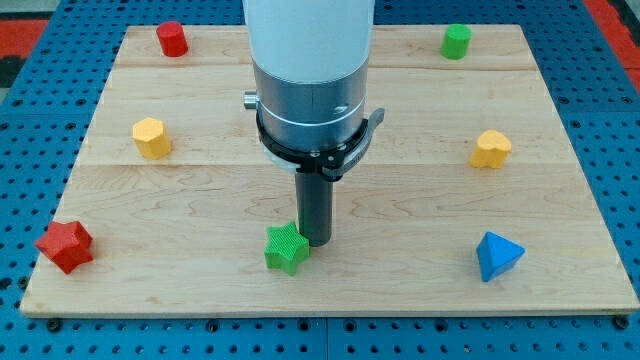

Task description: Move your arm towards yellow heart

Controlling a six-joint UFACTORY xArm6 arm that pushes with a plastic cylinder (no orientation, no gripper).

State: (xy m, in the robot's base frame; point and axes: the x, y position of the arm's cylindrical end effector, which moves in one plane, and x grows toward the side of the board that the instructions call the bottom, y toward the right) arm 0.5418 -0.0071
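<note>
Camera view: my tip (318, 241) touches the green star (286, 248), yellow heart (491, 149) well apart rightward; no fingers.

The wooden board (330, 200) carried seven blocks: red cylinder (172, 39) at eleven, green cylinder (457, 41) at one, yellow heart (491, 149) at three, blue triangle (498, 256) at four, green star (286, 248) at six, red star (65, 246) at eight, yellow hexagon (151, 138) at ten.
</note>
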